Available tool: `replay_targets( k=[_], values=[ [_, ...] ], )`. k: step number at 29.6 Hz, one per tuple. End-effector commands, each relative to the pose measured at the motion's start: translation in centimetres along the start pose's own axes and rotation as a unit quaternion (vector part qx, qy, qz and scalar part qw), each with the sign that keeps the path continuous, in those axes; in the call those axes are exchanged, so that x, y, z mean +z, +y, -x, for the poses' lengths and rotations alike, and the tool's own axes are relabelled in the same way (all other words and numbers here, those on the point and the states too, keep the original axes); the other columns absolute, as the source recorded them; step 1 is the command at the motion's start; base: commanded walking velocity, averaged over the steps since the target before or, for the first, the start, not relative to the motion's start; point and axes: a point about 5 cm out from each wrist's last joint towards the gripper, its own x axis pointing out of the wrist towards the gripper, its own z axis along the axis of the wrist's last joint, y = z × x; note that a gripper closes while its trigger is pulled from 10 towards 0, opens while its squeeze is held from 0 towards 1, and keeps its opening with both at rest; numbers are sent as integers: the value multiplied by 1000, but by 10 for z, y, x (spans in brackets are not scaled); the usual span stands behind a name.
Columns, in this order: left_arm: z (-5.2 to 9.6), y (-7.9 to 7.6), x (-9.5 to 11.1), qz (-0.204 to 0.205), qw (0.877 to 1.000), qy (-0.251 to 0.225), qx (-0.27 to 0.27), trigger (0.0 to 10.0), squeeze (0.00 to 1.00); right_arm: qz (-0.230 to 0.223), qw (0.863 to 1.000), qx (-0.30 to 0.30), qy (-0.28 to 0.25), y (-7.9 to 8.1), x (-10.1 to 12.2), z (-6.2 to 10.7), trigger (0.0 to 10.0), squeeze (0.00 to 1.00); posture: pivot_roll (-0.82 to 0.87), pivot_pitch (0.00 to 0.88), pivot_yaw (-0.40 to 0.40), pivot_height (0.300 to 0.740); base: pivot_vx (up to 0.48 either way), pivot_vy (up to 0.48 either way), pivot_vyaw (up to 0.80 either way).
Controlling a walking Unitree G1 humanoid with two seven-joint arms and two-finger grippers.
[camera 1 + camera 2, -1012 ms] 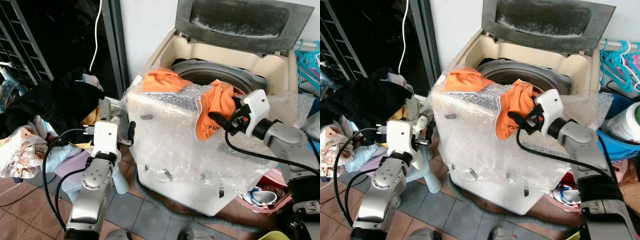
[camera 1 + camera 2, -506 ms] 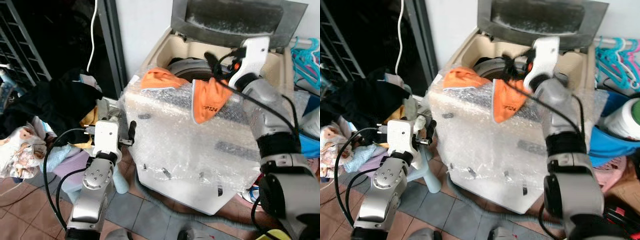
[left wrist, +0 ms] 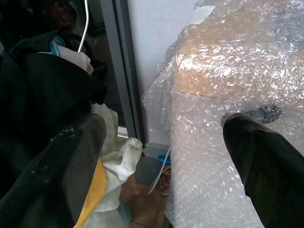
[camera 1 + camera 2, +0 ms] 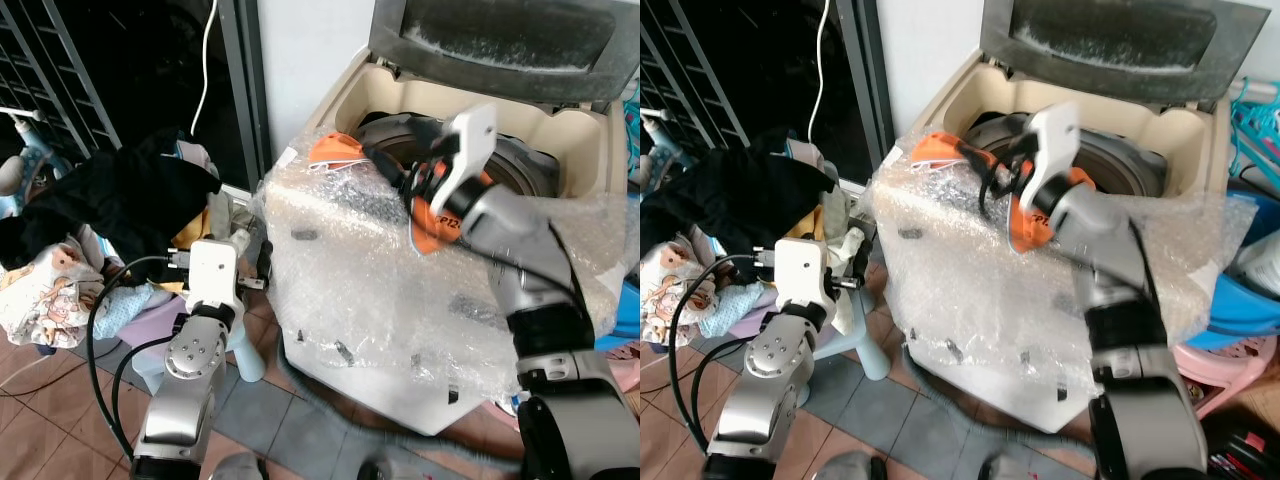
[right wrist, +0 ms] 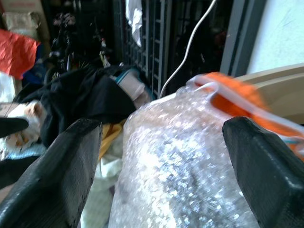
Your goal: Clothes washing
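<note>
One top-loading washing machine [image 4: 480, 130] stands with its lid [image 4: 500, 40] raised against a white wall, its cream body wrapped in a sheet of bubble wrap [image 4: 380, 290]. Two orange garments lie at the tub's front rim: one orange cloth [image 4: 335, 150] on the near left corner, a second orange shirt [image 4: 440, 215] with dark lettering draped over the wrapped front edge, just under the right arm. To the robot's left, one heap of laundry [image 4: 90, 230], topped by a black garment, sits beside a dark doorway with a metal grille [image 4: 60, 90]; a white cable [image 4: 205, 50] hangs down there. The floor [image 4: 60, 420] is brown and grey tile, and a grey hose [image 4: 330, 390] trails along the machine's base. The right claw [image 4: 385, 165] reaches over the tub's front rim between the two orange pieces, its fingers [image 5: 66, 166] spread wide and gripping nothing, with the bubble wrap and orange cloth just ahead in its wrist view. The left claw [image 3: 161, 156] hangs low between the laundry heap and the machine's wrapped side, fingers [image 3: 71, 156] wide apart and empty.
</note>
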Motion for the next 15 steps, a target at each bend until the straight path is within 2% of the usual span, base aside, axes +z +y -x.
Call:
replay_targets(
  k=[1, 4, 5, 7, 9, 10, 11, 15],
  values=[
    [-1, 0, 1, -3, 1000, 0, -1, 10000, 0, 25, 1000, 2, -1, 0, 5, -4, 10000, 0, -17, 0, -3, 740, 0, 0, 0],
    [0, 1, 2, -2, 1000, -3, 5, 10000, 0, 46, 998, -33, -10, -7, 9, -4, 10000, 0, -12, 0, -5, 740, 0, 0, 0],
    [0, 2, 2, -2, 1000, -4, 7, 10000, 0, 75, 994, -80, -24, -14, 16, -2, 10000, 0, -8, 0, -9, 740, 0, 0, 0],
    [1, 3, 2, -1, 1000, -5, 9, 10000, 0, 89, 989, -108, -43, -16, 23, 2, 10000, 0, -8, 0, -9, 740, 0, 0, 0],
    [1, 3, 3, -2, 1000, -6, 15, 10000, 0, 92, 986, -129, -54, -15, 25, 5, 10000, 0, -8, 0, -9, 740, 0, 0, 0],
    [1, 4, 3, -1, 1000, -7, 18, 10000, 0, 97, 981, -158, -62, -12, 24, 10, 10000, 0, -13, 0, -11, 740, 0, 0, 0],
    [1, 4, 3, -1, 1000, -7, 18, 10000, 0, 97, 981, -158, -62, -12, 24, 10, 10000, 0, -13, 0, -11, 740, 0, 0, 0],
    [1, 5, 2, 1, 1000, -6, 21, 10000, 0, 94, 970, -214, -66, -1, 11, 19, 10000, 0, -19, 0, -8, 740, 0, 0, 0]
  ],
)
